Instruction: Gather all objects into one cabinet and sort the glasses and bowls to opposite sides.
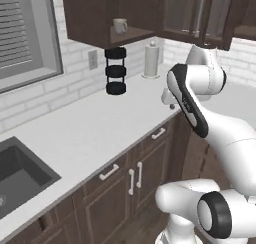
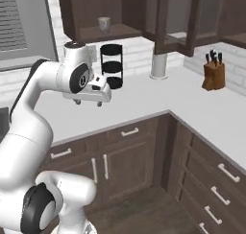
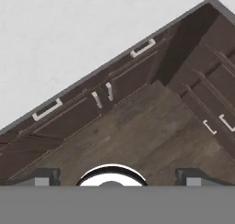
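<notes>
Your pincer hangs empty, its tips spread wide, over the counter edge and pointing down at the floor. The pale mug stands upright on the open wall cabinet's lower shelf, at about eleven o'clock from the pincer and well above it. It looks rigid, light, glazed and likely slippery; grip across the body or rim, not the handle.
</notes>
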